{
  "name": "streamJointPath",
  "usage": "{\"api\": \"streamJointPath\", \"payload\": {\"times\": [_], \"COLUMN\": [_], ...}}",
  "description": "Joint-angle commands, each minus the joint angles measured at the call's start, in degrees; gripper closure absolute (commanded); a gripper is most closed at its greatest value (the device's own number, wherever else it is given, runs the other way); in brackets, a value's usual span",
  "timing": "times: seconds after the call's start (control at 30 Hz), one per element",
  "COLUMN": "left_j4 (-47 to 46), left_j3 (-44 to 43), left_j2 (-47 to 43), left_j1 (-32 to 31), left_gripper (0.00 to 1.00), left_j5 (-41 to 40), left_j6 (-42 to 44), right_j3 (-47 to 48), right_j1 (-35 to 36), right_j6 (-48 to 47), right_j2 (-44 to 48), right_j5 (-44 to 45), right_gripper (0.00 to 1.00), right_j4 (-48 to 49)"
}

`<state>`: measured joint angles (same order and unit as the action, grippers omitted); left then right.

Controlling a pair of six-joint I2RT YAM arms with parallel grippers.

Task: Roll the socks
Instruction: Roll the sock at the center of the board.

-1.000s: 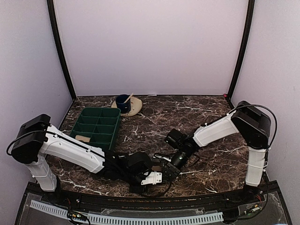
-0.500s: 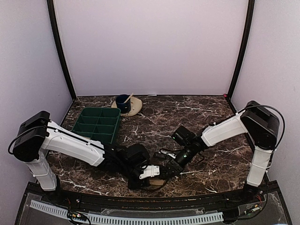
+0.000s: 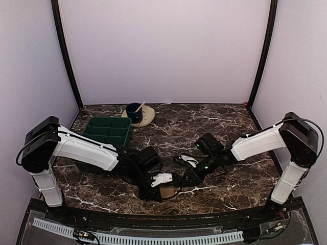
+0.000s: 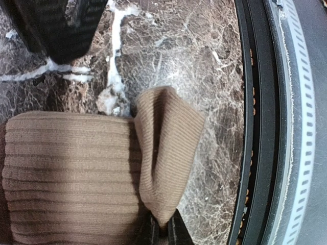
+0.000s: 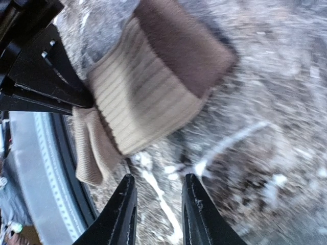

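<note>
Left gripper [image 4: 163,230] tight on a raised fold of the sock [image 4: 71,168].

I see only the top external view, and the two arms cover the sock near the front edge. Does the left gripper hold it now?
Observer: Yes. In the left wrist view the left gripper is shut on a raised fold of the tan sock.
Operator: And the right gripper?
Observer: The right gripper is open and empty, over the bare marble tabletop beside the sock.
Operator: Does the sock have any mark?
Observer: Yes. The right wrist view shows a dark brown patch at the end away from the pinched fold.
</note>
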<state>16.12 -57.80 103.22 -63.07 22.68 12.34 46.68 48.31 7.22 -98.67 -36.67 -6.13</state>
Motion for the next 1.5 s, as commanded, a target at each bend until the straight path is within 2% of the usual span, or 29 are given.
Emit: {"api": "streamJointPath", "payload": {"times": [0.0,0.27,0.63,1.0,1.47], "left_j4": [5.63,8.01,12.62,15.07,17.73], "left_j3": [-1.13,-1.69,-4.46,-4.94,-6.34], "left_j2": [1.36,2.48,6.07,8.48,10.11], "left_j1": [1.99,5.88,10.08,12.68,14.19], "left_gripper": [0.98,0.98,0.98,0.98,0.98], "left_j5": [5.98,12.80,21.54,26.45,28.50], "left_j6": [-1.27,-2.52,-2.34,-1.21,0.38], "right_j3": [-3.01,-8.86,-9.87,-5.94,0.57], "right_j1": [-0.36,2.49,16.46,27.28,33.45], "right_j6": [1.21,0.05,-6.50,-10.83,-15.41], "right_j2": [4.32,12.40,17.17,13.12,7.85], "right_j5": [8.21,19.18,37.63,43.83,47.67], "right_gripper": [0.71,0.72,0.72,0.72,0.67], "right_j4": [5.75,10.66,11.23,8.84,6.14]}}
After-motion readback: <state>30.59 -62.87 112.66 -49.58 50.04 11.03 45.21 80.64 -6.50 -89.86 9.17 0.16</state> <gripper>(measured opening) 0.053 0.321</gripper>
